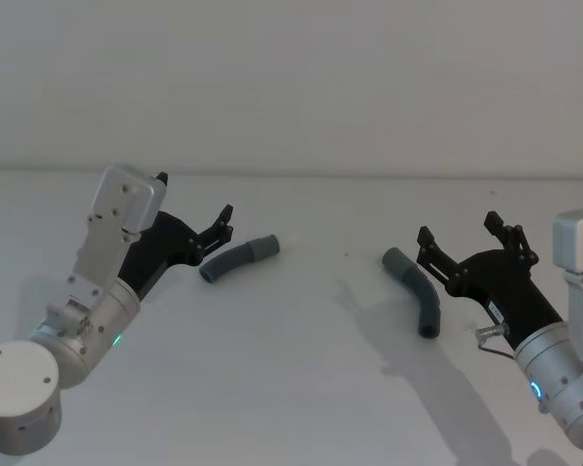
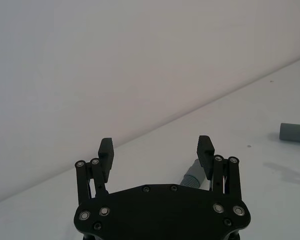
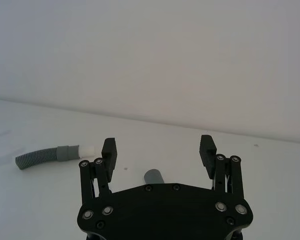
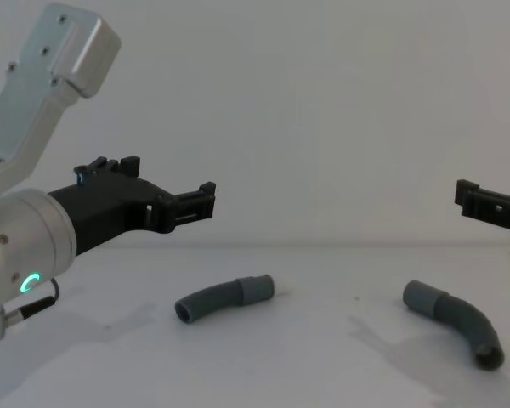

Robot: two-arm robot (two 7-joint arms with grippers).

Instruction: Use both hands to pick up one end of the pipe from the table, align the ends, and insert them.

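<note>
Two curved dark-grey ribbed pieces of the pipe lie apart on the white table [image 1: 301, 379]. The left piece [image 1: 235, 260] has its smooth cuff end [image 1: 265, 246] pointing toward the middle, with a pale whitish tip [image 3: 86, 149]. The right piece [image 1: 416, 288] has its cuff [image 1: 396, 259] toward the middle too. My left gripper [image 1: 196, 206] hovers open above the ribbed end of the left piece [image 2: 192, 176], well clear of the table [image 4: 263, 365]. Just right of the right piece [image 3: 152, 177], my right gripper [image 1: 458, 229] is also open and raised. Neither gripper holds anything.
A plain pale wall [image 1: 301, 87] stands behind the table's far edge. Bare table surface lies between the two pieces and in front of them.
</note>
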